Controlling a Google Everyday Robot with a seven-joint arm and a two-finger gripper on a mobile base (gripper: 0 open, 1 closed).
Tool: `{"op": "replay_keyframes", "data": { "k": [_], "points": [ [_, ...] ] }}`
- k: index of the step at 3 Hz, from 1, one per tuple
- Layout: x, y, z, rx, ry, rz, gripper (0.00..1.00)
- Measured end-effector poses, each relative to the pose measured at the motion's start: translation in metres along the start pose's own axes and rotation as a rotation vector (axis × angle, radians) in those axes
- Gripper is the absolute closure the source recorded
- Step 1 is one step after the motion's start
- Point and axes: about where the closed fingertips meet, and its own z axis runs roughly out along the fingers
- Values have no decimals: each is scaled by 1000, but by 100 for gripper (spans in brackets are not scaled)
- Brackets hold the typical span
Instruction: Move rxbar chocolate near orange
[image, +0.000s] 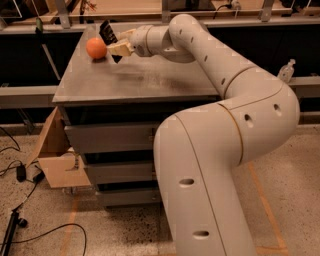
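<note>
The orange (96, 48) is a round bright orange fruit resting on the far left part of the grey cabinet top (150, 80). My gripper (116, 47) is just to its right, a little above the surface, opening around the rxbar chocolate (108, 36), a slim dark bar nearly upright and tilted. The bar's top end sticks up beside the orange and its lower end pokes out under the fingers. The bar and the orange are close but apart.
The cabinet has several grey drawers (110, 137) below the top. An open cardboard box (57, 155) leans against its left side. Cables (20, 175) lie on the speckled floor. A rail and shelf run behind the cabinet, with a bottle (286, 70) at right.
</note>
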Motion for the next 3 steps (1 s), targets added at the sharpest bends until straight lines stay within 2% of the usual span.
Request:
{"op": "replay_keyframes", "data": {
  "k": [1, 2, 3],
  "points": [
    [-2, 1, 12, -24, 4, -9, 59],
    [3, -2, 10, -26, 15, -5, 28],
    [5, -6, 7, -17, 19, -2, 5]
  ]
}}
